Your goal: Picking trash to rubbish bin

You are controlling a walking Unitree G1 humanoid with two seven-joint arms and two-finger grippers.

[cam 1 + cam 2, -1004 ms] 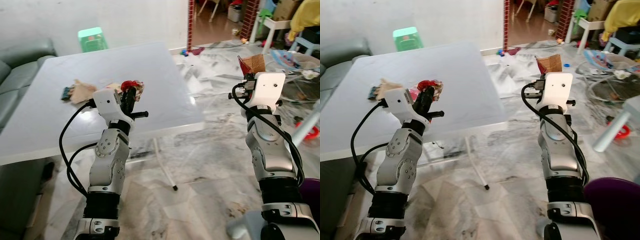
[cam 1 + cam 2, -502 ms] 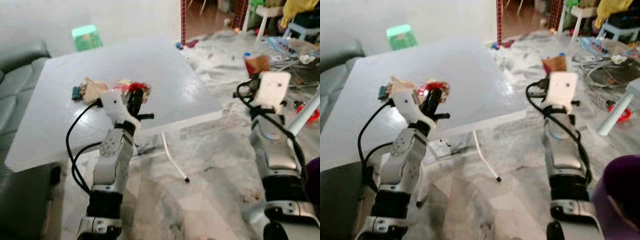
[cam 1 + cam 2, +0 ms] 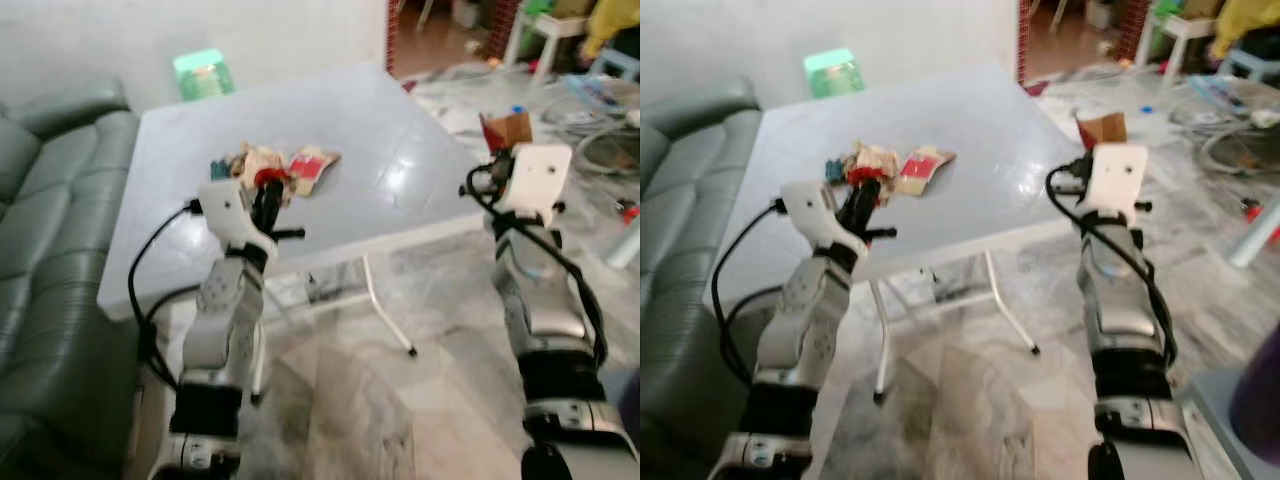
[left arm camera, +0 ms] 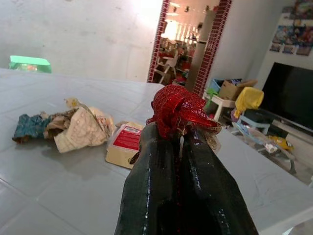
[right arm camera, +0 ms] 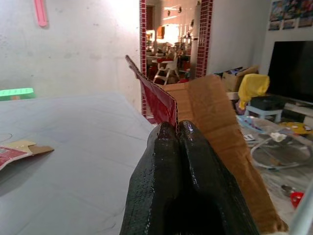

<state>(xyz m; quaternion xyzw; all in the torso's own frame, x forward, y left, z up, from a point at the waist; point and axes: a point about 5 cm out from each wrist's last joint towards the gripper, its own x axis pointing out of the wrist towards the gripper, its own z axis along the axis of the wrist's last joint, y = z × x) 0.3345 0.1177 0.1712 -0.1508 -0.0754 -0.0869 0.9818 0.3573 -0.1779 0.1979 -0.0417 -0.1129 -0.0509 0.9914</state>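
Trash comes in two held pieces: a crumpled red foil wrapper (image 4: 179,108) is clamped between the closed black fingers of the left gripper (image 4: 177,139), raised over the near edge of the white square table (image 3: 400,170), and a torn brown cardboard piece with a red inner face (image 5: 205,115) is pinched between the closed fingers of the right gripper (image 5: 178,128), held up beyond the table's right corner. On the table, just beyond the left gripper, lie a crumpled beige paper wad (image 4: 80,128), a teal scrap (image 4: 30,126) and a flat red-and-tan carton (image 4: 126,144). A grey-green sofa (image 3: 40,260) stands left of the table, and a green plastic stool (image 3: 203,72) stands behind it.
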